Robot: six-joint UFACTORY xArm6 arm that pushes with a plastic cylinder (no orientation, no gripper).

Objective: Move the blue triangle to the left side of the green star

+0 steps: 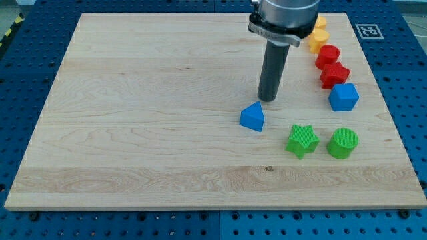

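The blue triangle (252, 117) lies on the wooden board (133, 120), right of centre. The green star (301, 140) lies to its right and a little lower, with a gap between them. My tip (267, 100) stands just above and to the right of the blue triangle, close to its upper corner; I cannot tell if it touches. The rod rises from there to the arm's body at the view's top.
A green cylinder (343, 143) sits right of the star. A blue cube (343, 97), a red star (334, 75), a red cylinder (327, 55) and two yellow blocks (317, 40) form a column along the board's right side.
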